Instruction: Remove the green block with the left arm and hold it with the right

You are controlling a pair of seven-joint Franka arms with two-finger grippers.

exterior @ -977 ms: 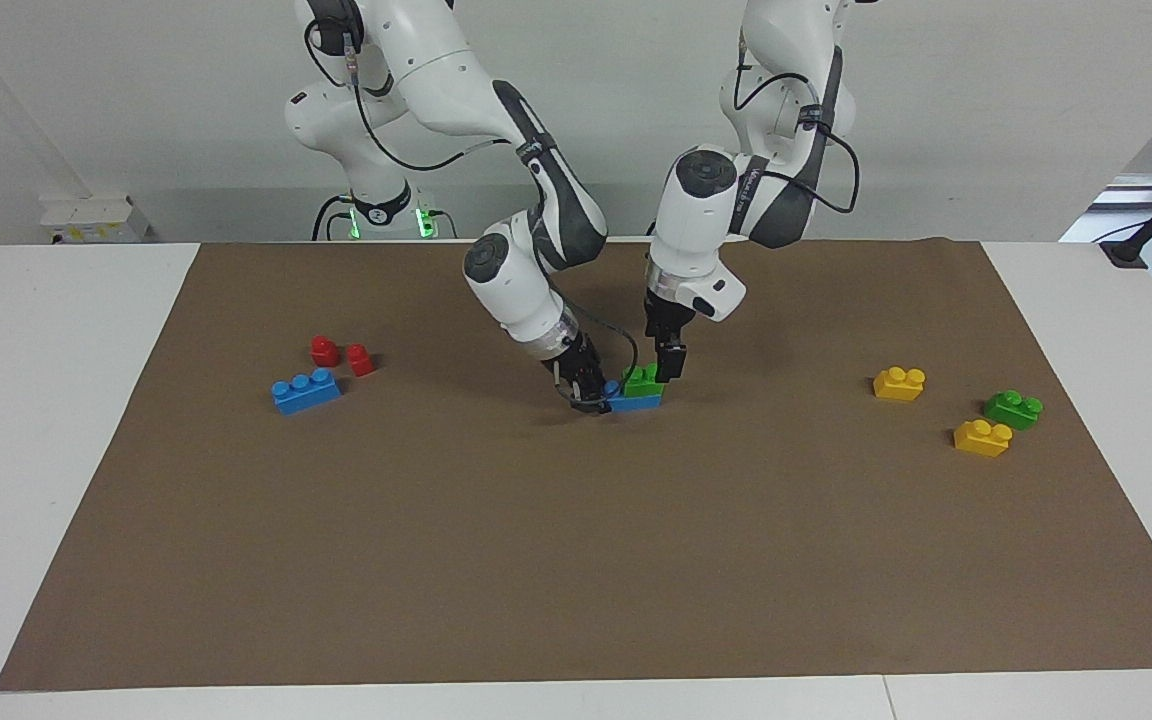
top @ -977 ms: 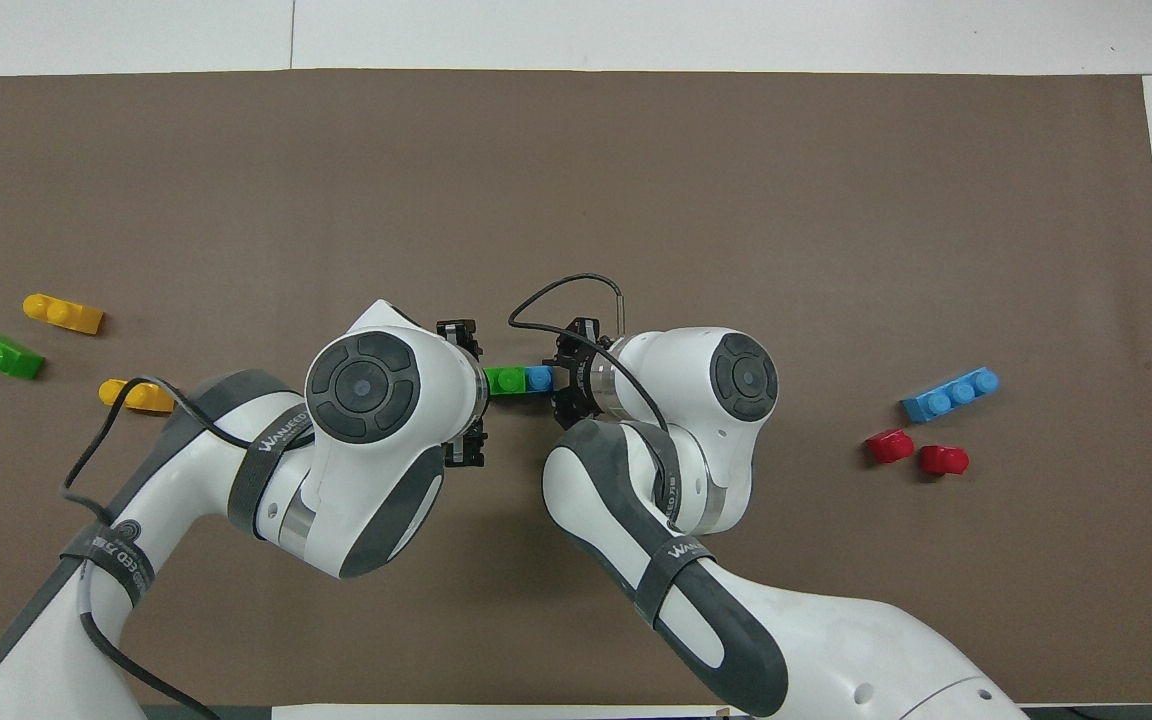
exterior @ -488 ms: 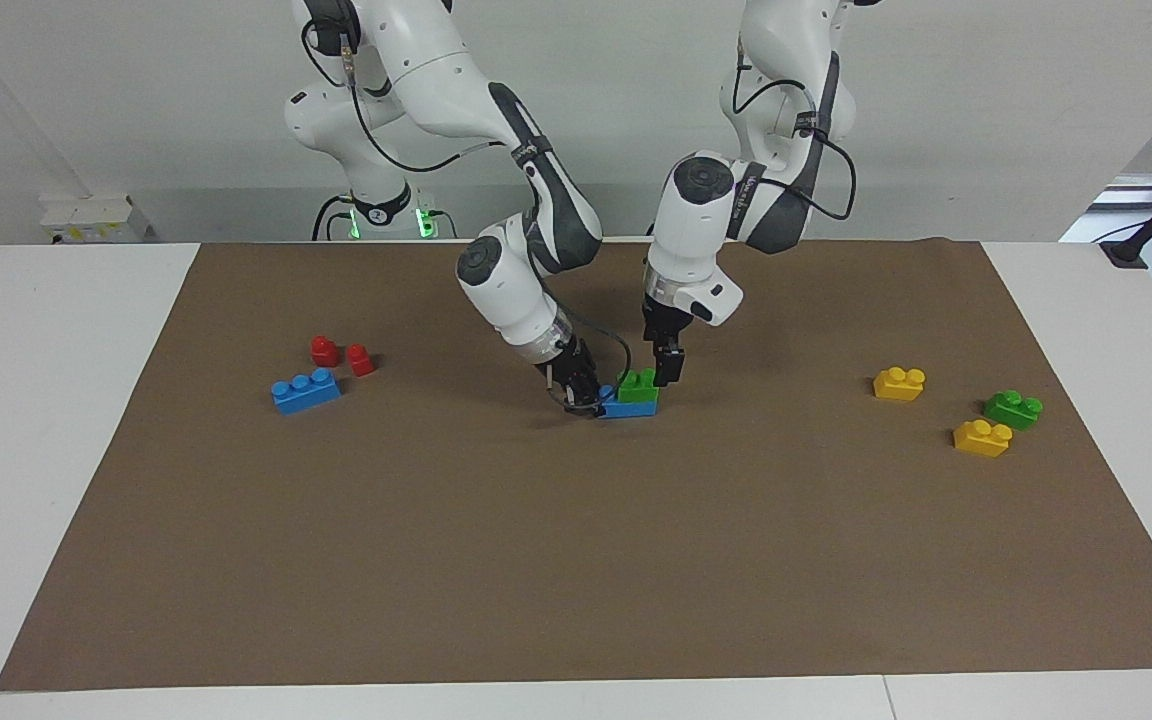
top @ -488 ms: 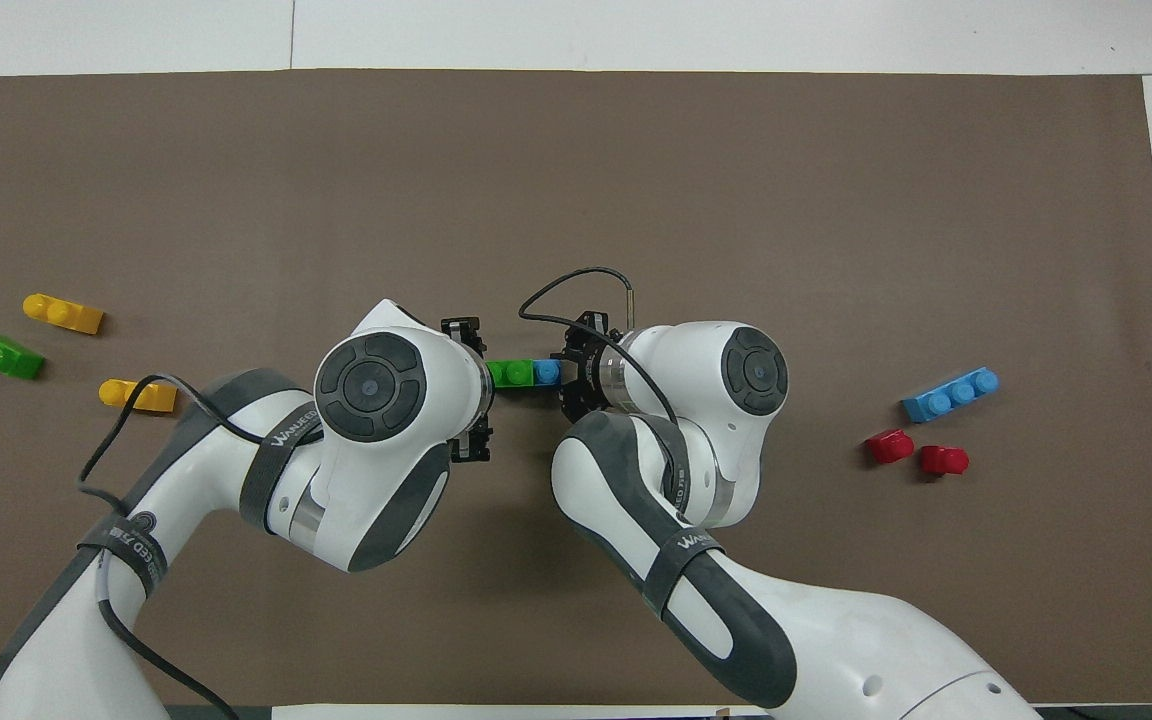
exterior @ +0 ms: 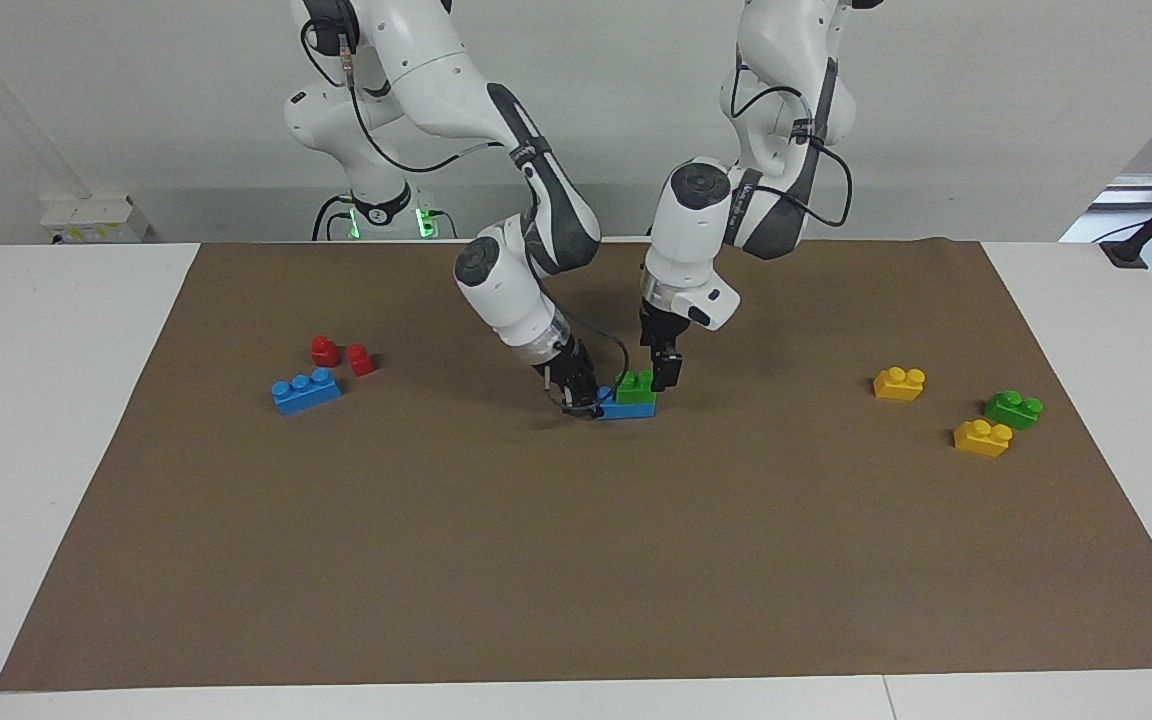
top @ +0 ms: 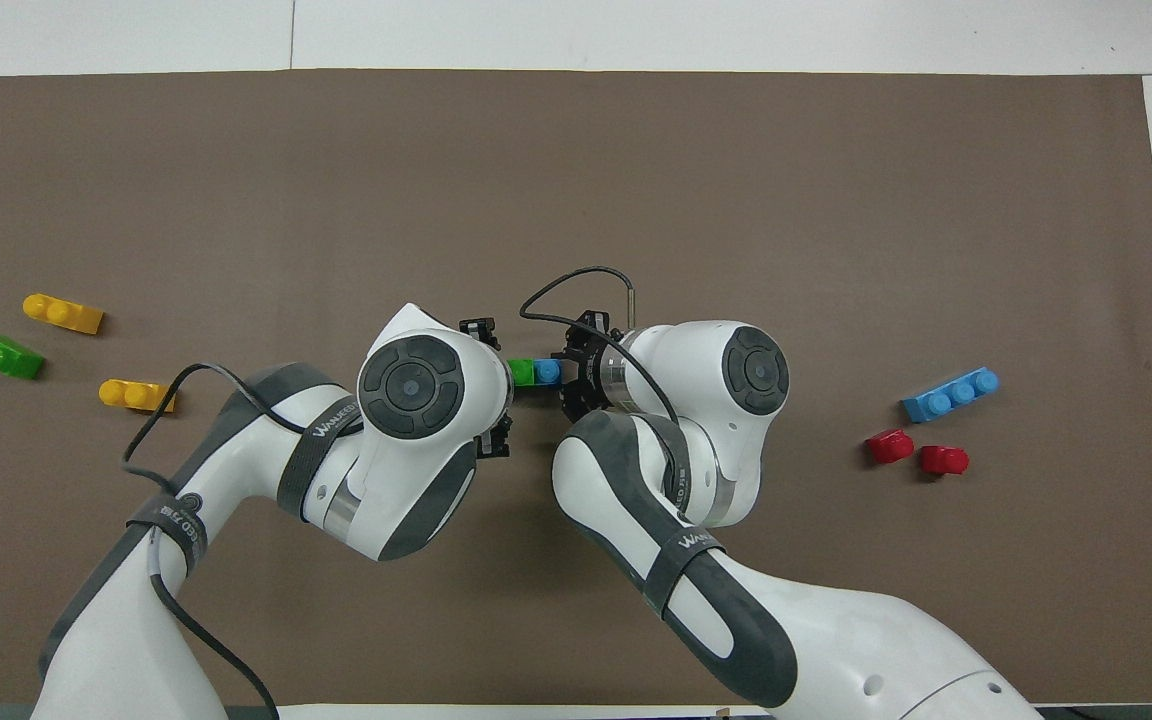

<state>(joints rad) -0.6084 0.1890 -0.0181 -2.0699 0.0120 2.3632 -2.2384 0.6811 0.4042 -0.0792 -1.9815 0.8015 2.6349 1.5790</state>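
L gripper closer, green block

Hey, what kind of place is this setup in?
Probably a robotics lab or test bench: two white robot arms mounted at a white table, a brown mat as the work surface, and toy bricks such as the green block scattered on it.

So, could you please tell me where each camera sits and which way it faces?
Facing view: high across the table, looking at the robots; most of both arms shows, left claw at the green block.
Overhead view: above the robots' end, looking steeply down; forearms enter from the bottom, right claw at the blue brick.
Both share the stacked bricks, mirrored half a turn.
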